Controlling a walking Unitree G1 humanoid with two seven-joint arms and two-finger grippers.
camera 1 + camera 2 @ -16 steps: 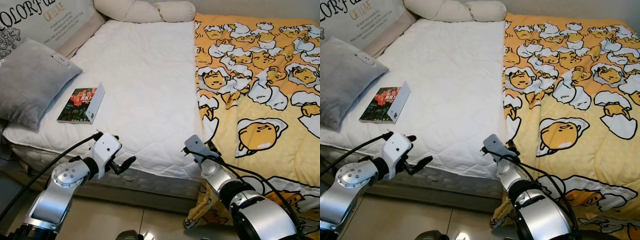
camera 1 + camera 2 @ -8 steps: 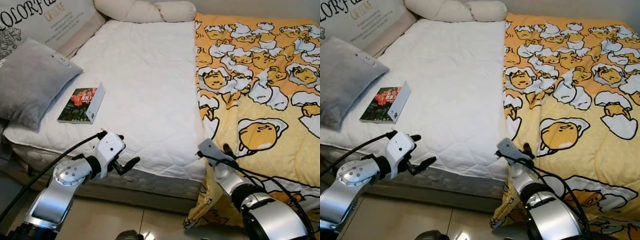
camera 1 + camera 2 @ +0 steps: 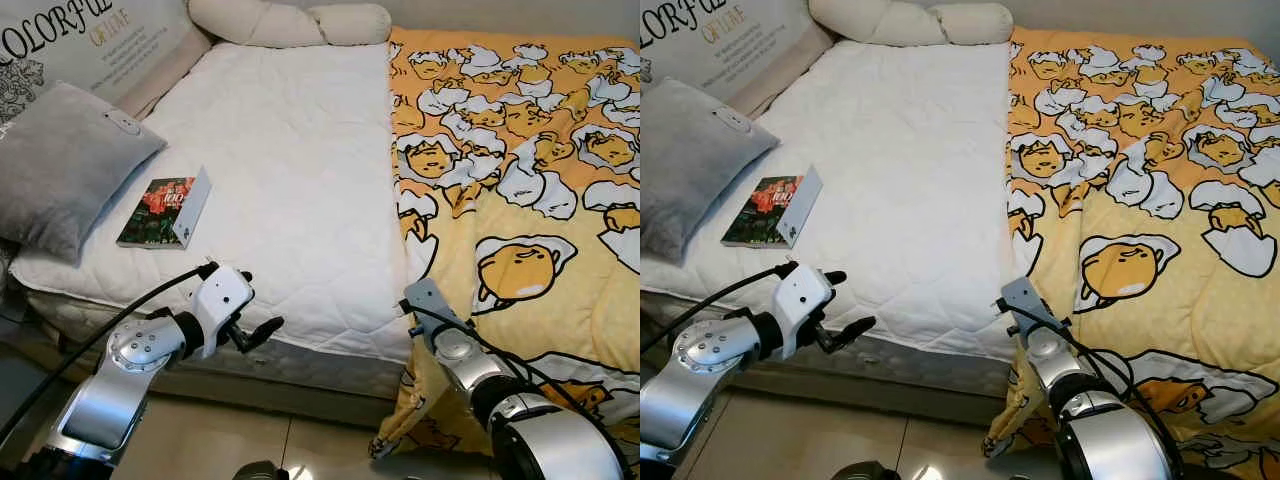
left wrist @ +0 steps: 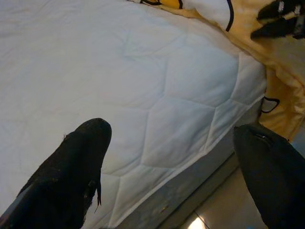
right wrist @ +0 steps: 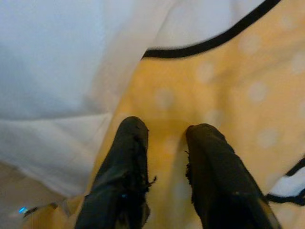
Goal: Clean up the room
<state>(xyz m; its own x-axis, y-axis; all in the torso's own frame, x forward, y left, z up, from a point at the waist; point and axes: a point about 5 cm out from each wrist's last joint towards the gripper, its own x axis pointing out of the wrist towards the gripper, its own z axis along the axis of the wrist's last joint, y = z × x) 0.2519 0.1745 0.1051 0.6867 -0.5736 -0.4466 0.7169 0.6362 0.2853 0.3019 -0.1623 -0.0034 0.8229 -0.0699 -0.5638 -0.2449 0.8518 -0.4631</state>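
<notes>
Both grippers at the bed's near edge: left gripper wide open over the white mattress, right gripper narrowed, fingertips just over the yellow blanket hanging at the near right.

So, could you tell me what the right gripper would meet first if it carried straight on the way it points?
Most likely the yellow blanket: the right gripper points at its fold beside the white mattress, fingers slightly apart and apparently very close to it.
</notes>
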